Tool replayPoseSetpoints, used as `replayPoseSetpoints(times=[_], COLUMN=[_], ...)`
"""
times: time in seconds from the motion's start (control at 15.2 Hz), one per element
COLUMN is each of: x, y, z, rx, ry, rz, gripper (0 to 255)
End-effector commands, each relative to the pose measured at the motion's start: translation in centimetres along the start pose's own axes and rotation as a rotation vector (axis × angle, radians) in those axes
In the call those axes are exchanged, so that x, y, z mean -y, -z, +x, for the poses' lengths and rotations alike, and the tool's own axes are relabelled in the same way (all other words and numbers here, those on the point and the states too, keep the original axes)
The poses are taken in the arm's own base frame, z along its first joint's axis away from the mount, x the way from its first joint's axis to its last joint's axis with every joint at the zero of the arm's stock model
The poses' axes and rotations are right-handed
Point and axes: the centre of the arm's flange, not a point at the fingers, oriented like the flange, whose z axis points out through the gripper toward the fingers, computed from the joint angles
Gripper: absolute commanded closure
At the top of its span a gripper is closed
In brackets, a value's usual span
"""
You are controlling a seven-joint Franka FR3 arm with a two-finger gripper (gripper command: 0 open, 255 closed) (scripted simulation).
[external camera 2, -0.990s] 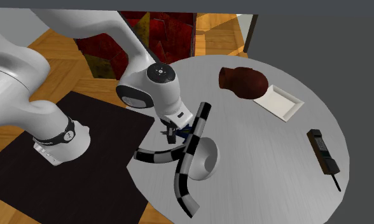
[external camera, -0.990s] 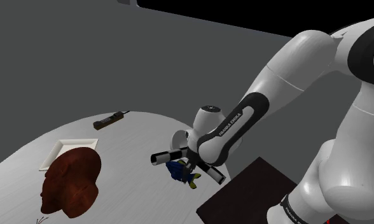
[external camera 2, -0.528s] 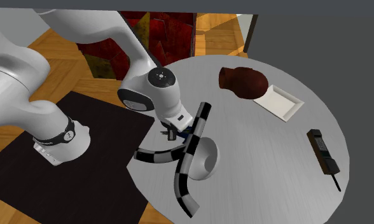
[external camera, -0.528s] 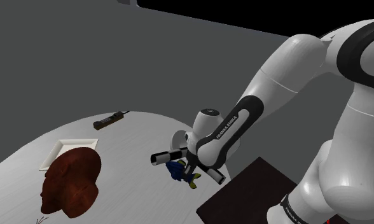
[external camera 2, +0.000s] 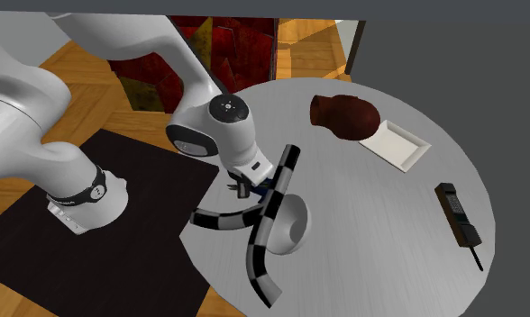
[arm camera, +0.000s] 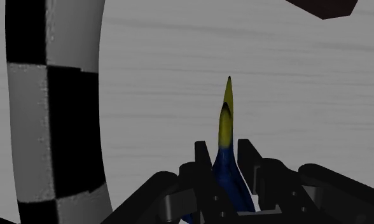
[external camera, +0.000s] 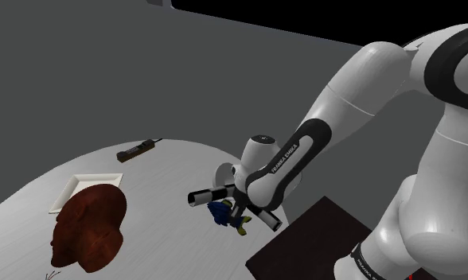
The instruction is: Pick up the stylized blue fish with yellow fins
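Wrist view, slim blue fish (arm camera: 228,170), yellow fin tips

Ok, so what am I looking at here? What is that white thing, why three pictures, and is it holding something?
The white thing is a robot arm with a black two-finger gripper at its tip. One picture comes from beside the arm's base, one from a second camera above the round table, one from a camera on the hand, looking along the fingers. On the table lie a dark red-brown head, a white square tray, a black handset with an aerial and a curved black-and-white checkered piece. The fingers are shut on a small blue fish with yellow fins, which it is meant to pick up. Whether the fish is off the table I cannot tell.
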Motion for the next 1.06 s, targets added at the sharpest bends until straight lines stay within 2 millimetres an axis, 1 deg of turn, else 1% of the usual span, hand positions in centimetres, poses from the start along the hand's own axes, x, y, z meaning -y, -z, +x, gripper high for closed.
replayPoseSetpoints(times=[0.0, 0.86, 0.99], x=[0.1, 0.9, 0.9], y=[0.8, 7.6, 7.7], z=[0.0, 0.2, 0.2], rx=[-0.001, -0.001, -0.001], ry=[-0.001, -0.001, -0.001], rz=[0.000, 0.000, 0.000], gripper=[255, 255, 255])
